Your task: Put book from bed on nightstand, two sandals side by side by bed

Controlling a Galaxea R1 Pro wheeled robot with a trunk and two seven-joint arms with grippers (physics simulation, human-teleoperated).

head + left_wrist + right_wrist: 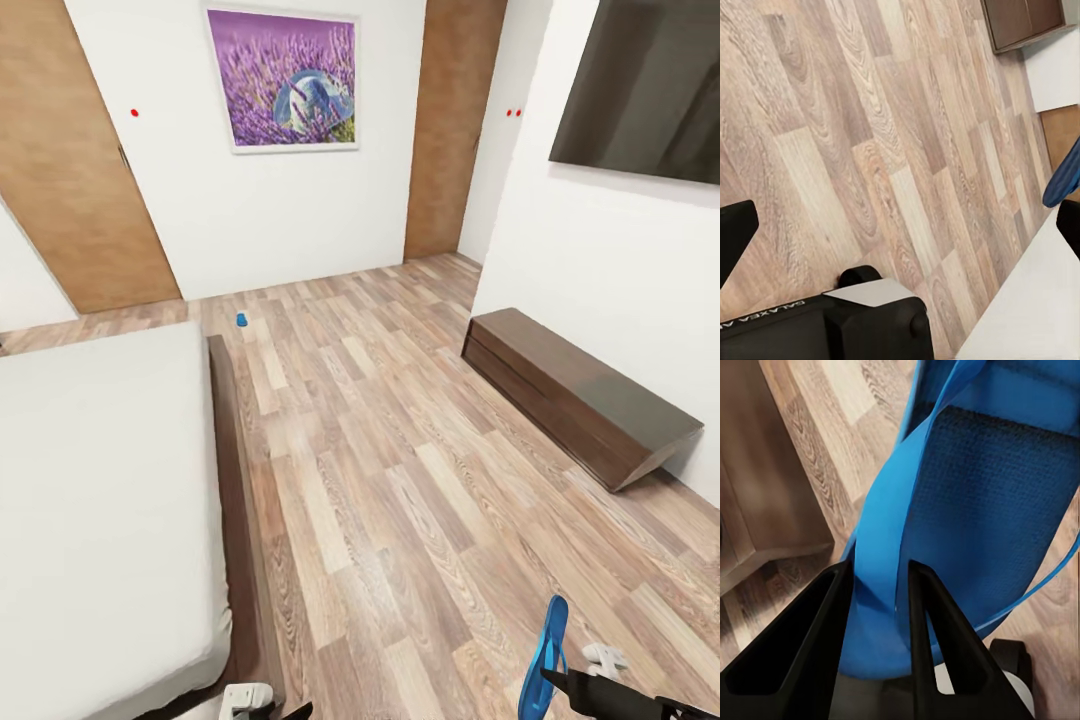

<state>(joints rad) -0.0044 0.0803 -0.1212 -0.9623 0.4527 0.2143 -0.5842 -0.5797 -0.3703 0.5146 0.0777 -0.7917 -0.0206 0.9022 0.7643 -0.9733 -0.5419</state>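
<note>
Right gripper [877, 607] pinched one blue sandal [545, 655] by strap, fingers closed on strap, heel up, likely carried clear of floor [400, 480] for placing by bed [100, 500]. Left gripper [250, 700] low beside bed corner; fingers spread wide open. Bench cabinet [580, 400] sat along right wall. Second sandal [241, 320] lay far off past bed's foot. Book not spotted.

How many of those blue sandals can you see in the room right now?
2. One sandal is clamped upright in the right tool, low in the head view. The other sandal lies on the floor far off, past the bed's far corner.
</note>
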